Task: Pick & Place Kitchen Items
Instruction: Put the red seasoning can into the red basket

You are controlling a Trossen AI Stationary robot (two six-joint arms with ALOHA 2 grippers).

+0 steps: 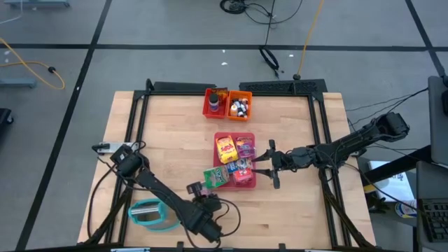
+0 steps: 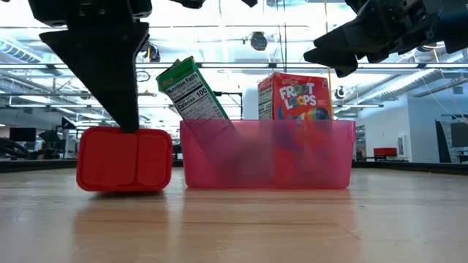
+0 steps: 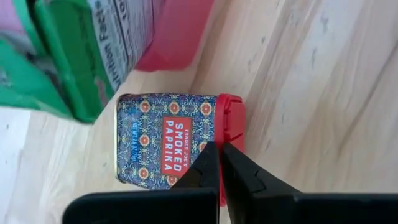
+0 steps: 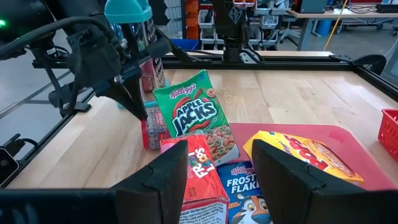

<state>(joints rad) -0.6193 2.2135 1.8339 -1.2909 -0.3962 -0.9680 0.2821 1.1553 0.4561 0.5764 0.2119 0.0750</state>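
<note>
From above, the left end effector sits beside the green cereal box leaning on the tray. Left wrist: fingers together over a paprika tin lying flat, red lid toward bare table. Right wrist: the right end effector hangs open over the boxes.

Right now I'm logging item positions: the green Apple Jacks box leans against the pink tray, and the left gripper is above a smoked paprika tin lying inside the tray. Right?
Not quite. The smoked paprika tin lies on the bare wood table beside the pink tray, not inside it, as the left wrist view shows. The Apple Jacks box and left gripper are as stated.
</note>
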